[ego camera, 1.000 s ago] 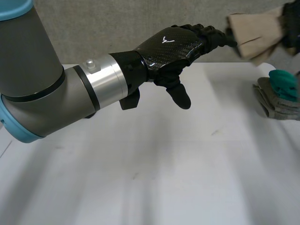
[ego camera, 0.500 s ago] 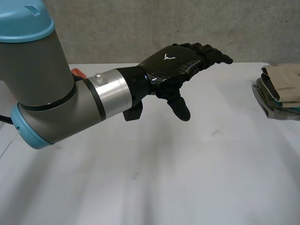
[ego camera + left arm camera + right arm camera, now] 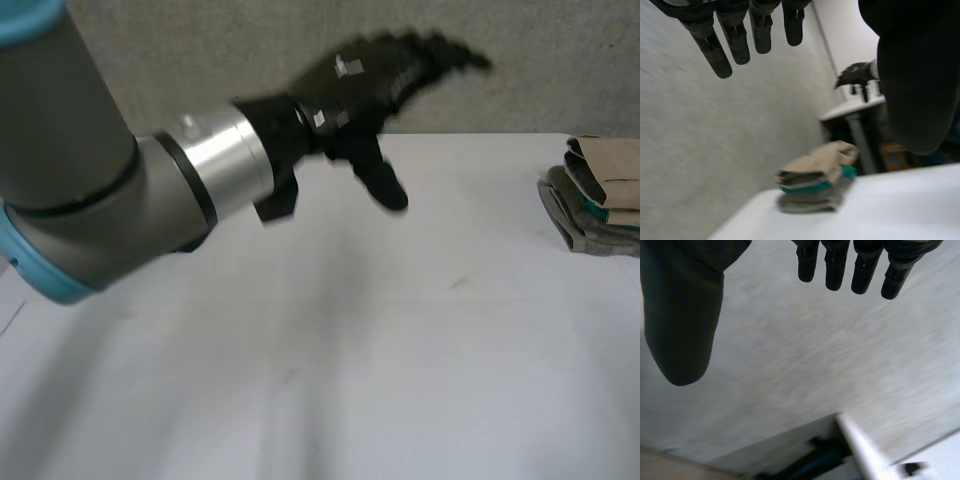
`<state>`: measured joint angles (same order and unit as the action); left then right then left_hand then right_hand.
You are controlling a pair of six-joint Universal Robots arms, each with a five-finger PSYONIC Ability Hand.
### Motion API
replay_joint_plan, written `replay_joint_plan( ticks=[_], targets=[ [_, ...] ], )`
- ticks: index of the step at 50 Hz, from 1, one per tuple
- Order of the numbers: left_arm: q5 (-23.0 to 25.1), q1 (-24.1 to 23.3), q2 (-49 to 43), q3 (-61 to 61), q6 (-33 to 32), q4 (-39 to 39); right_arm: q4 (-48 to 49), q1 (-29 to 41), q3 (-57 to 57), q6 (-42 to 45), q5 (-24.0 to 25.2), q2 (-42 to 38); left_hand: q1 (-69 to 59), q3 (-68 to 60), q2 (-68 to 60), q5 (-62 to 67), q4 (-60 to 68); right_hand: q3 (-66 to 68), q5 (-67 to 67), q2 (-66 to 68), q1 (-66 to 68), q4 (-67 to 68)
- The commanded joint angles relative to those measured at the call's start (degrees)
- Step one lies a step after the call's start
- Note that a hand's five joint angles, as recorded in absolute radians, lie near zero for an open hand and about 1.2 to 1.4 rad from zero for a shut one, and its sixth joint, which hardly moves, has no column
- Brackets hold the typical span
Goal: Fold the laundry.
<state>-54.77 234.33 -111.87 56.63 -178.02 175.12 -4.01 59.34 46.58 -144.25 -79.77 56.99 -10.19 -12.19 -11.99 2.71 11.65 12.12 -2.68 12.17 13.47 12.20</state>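
Two hands, both spread and holding nothing. From the left, the left arm (image 3: 70, 170) reaches across the white table (image 3: 350, 360). The left hand (image 3: 365, 80) hangs raised above the table, palm down, with its fingers (image 3: 735, 40) straight and slightly parted and its thumb (image 3: 385, 190) dropped well away from them.

Ahead of those fingertips, lower and toward the thumb side, sits the stack of folded laundry (image 3: 598, 195). It rests on the table at its right edge, well apart from the hand. A tan cloth (image 3: 612, 160) lies on top, a teal layer (image 3: 598, 212) under it and grey cloth (image 3: 575, 235) at the base. The stack's folded ends face the left hand. Its long axis seems to run away from the fingers, though the head view cuts the stack off.

The right hand (image 3: 682, 300) has straight fingers and a wide thumb, and its palm faces a grey wall (image 3: 805, 365) rather than the table.

The stack lies on the right arm's side, so that arm is probably the nearer. The left hand, though, is the one already pointing at it.
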Motion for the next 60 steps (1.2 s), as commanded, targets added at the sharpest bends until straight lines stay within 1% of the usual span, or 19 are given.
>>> replay_joint_plan(
  ticks=[1, 4, 5, 8, 11, 12, 18, 21, 25, 29, 30, 32, 34, 36, 41, 44, 48, 52, 60],
  targets=[
    [-19.6, 4.1, 1.6, -8.8, 5.3, 4.5, 17.3, 9.0, 6.3, -9.1, 3.6, 9.5, 0.0, 2.0, 1.8, -2.5, -1.4, -2.1, 2.7, -2.2, -3.5, -2.2],
    [-25.0, 8.6, 1.0, -10.0, 4.6, 4.4, 21.7, 13.7, 15.0, -15.2, 8.6, 15.9, 0.0, 2.0, 1.8, -2.5, -1.4, -2.1, 2.7, -2.2, -3.5, -2.2],
    [-26.9, 11.5, 0.9, -9.9, 3.5, 4.1, 22.8, 15.1, 17.4, -16.6, 9.9, 17.2, -0.2, 1.8, 1.6, -2.3, -1.3, -2.1, 2.7, -2.2, -3.5, -2.2],
    [-27.6, 15.3, 0.0, -9.0, 0.0, 3.2, 26.6, 21.2, 27.5, -19.2, 13.7, 21.8, -0.7, 1.3, 1.1, -1.8, -0.8, -2.1, 2.7, -2.2, -3.5, -2.2],
    [-28.4, 19.4, -3.9, -7.3, -7.2, 2.9, 28.6, 25.5, 35.0, -19.4, 15.6, 24.2, -0.7, 1.3, 1.1, -1.8, -0.8, -2.1, 2.7, -2.2, -3.5, -2.2],
    [-28.5, 20.5, -5.2, -7.0, -9.3, 2.9, 29.4, 28.1, 39.9, -19.0, 16.0, 25.3, -0.7, 1.3, 1.1, -1.8, -0.8, -2.1, 2.7, -2.2, -3.5, -2.2],
    [-27.9, 27.2, -18.4, -6.8, -24.6, 4.3, 29.2, 33.1, 50.3, -15.7, 15.6, 25.3, 0.0, 2.0, 1.8, -2.5, -1.4, -2.1, 2.7, -2.2, -3.5, -2.2],
    [-27.8, 29.9, -26.3, -8.4, -31.5, 9.1, 29.1, 35.1, 54.2, -12.3, 15.5, 24.2, 0.1, 2.1, 1.9, -2.7, -1.6, -2.1, 2.7, -2.2, -3.5, -2.2],
    [-27.4, 31.9, -35.2, -11.6, -37.4, 16.4, 29.1, 36.9, 57.3, -8.6, 15.3, 22.1, 0.2, 2.2, 2.0, -2.7, -1.7, -2.1, 2.7, -2.2, -3.5, -2.2],
    [-27.1, 32.5, -42.7, -16.3, -40.0, 22.1, 29.1, 37.8, 59.5, -6.3, 15.3, 20.8, -0.5, 1.5, 1.3, -2.0, -0.9, -2.1, 2.7, -2.2, -3.5, -2.2],
    [-27.1, 32.5, -44.0, -17.5, -40.3, 22.7, 29.1, 37.8, 60.4, -5.6, 15.3, 20.8, -2.5, -0.5, -0.7, 0.0, 1.1, -2.1, 2.7, -2.2, -3.5, -2.2],
    [-26.8, 32.7, -45.8, -19.6, -40.1, 23.2, 29.1, 37.6, 61.0, -5.2, 15.2, 20.7, -32.7, -30.7, -30.8, 30.1, 31.2, -2.1, 2.7, -2.2, -3.5, -2.2],
    [-27.1, 31.9, -45.7, -18.8, -40.1, 23.5, 29.1, 37.4, 61.8, -5.1, 15.2, 20.6, -69.6, -67.6, -67.8, 67.1, 68.1, -2.1, 2.7, -2.2, -3.5, -2.2],
    [-27.6, 31.5, -44.5, -17.7, -39.7, 23.8, 29.1, 37.2, 62.3, -5.0, 15.2, 20.7, -69.8, -67.8, -68.0, 67.3, 68.3, -2.1, 2.7, -2.2, -3.5, -2.2],
    [-28.5, 27.1, -28.4, -7.4, -37.1, 27.7, 29.1, 37.2, 62.7, -5.0, 14.6, 21.4, -69.8, -67.8, -68.0, 67.3, 68.3, -2.1, 2.7, -2.2, -3.5, -2.2],
    [-28.6, 25.4, -22.2, -2.1, -34.4, 30.6, 29.1, 37.2, 62.7, -5.0, 14.0, 22.2, -69.8, -67.8, -68.0, 67.3, 68.3, -2.1, 2.7, -2.2, -3.5, -2.2],
    [-28.1, 20.0, -7.6, 8.8, -26.4, 32.1, 29.1, 37.2, 62.7, -5.3, 12.8, 24.0, -69.8, -67.8, -68.0, 67.3, 68.3, -2.1, 2.7, -2.2, -3.5, -2.2],
    [-27.1, 13.6, -0.7, 16.8, -21.2, 31.7, 28.7, 37.1, 62.7, -5.7, 11.0, 25.8, -69.8, -67.8, -68.0, 67.3, 68.3, -2.1, 2.7, -2.2, -3.5, -2.2],
    [-26.5, 2.3, -3.3, 28.1, -20.0, 27.7, 27.1, 37.1, 62.7, -5.7, 7.9, 27.7, -69.8, -67.8, -68.0, 67.3, 68.3, -2.1, 2.7, -2.2, -3.5, -2.2]
  ],
)
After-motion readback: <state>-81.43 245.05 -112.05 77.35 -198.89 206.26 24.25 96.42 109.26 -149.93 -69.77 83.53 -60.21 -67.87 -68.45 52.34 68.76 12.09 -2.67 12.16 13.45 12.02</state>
